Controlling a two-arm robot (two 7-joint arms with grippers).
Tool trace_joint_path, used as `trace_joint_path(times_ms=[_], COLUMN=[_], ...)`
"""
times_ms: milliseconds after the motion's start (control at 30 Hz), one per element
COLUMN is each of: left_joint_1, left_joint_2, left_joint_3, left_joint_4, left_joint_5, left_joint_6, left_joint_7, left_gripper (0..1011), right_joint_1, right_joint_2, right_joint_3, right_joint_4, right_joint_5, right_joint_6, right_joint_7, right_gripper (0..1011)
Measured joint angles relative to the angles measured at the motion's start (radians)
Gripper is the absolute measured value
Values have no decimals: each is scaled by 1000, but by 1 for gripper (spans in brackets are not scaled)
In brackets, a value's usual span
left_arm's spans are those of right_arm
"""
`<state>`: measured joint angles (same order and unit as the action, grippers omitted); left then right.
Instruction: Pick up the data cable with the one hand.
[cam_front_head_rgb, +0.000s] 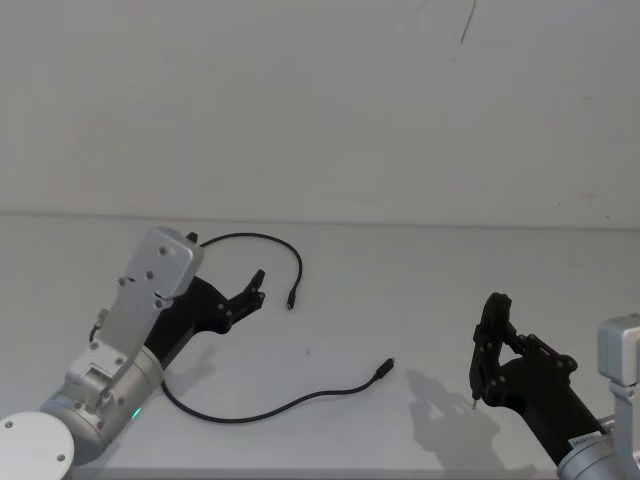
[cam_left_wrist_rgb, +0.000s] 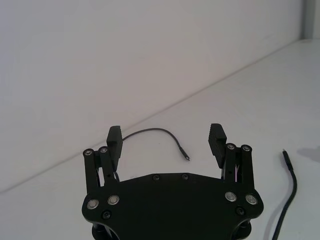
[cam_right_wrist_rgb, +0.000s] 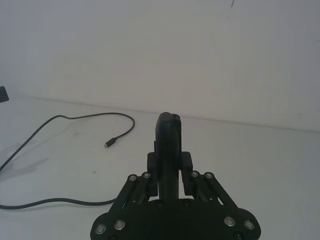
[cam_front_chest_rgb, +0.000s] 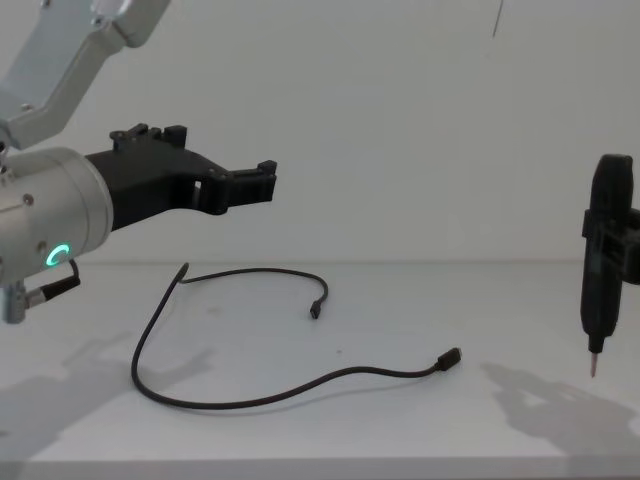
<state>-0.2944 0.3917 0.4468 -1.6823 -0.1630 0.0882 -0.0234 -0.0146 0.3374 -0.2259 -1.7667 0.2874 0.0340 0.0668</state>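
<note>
Left pincer (cam_front_head_rgb: 257, 286) hovers gaping, data cable (cam_front_head_rgb: 250, 236) unlifted on the table (cam_front_head_rgb: 400, 300) at four o'clock; right pincer (cam_front_head_rgb: 492, 335) parked, clamping pen tool (cam_front_chest_rgb: 598, 270).

In the head view I lose the middle stretch of the data cable (cam_front_head_rgb: 383, 371) behind the left gripper (cam_front_head_rgb: 256, 287) and its arm (cam_front_head_rgb: 120, 350). In both wrist views the data cable runs off the frame edge. In the right one the gripper hides the pen-like tool's tip from me.
</note>
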Motion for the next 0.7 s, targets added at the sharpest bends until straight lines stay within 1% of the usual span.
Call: trace_joint_path(times_ms=[200,400,533,700], left_joint_1=[1,18,30,50], left_joint_2=[16,39,51,73], left_joint_3=[12,17,16,8], left_joint_4=[-24,-53,-69,-90], left_joint_5=[14,17,15,-1], left_joint_6=[18,31,36,40], left_joint_7=[-24,-53,-71,-104], left_gripper=[1001,1001,1001,1001], right_joint_1=[0,0,0,0], right_joint_2=[0,0,0,0], right_joint_3=[0,0,0,0], right_joint_4=[0,0,0,0], right_joint_5=[0,0,0,0], right_joint_6=[0,0,0,0], right_joint_7=[0,0,0,0], right_gripper=[269,269,269,269])
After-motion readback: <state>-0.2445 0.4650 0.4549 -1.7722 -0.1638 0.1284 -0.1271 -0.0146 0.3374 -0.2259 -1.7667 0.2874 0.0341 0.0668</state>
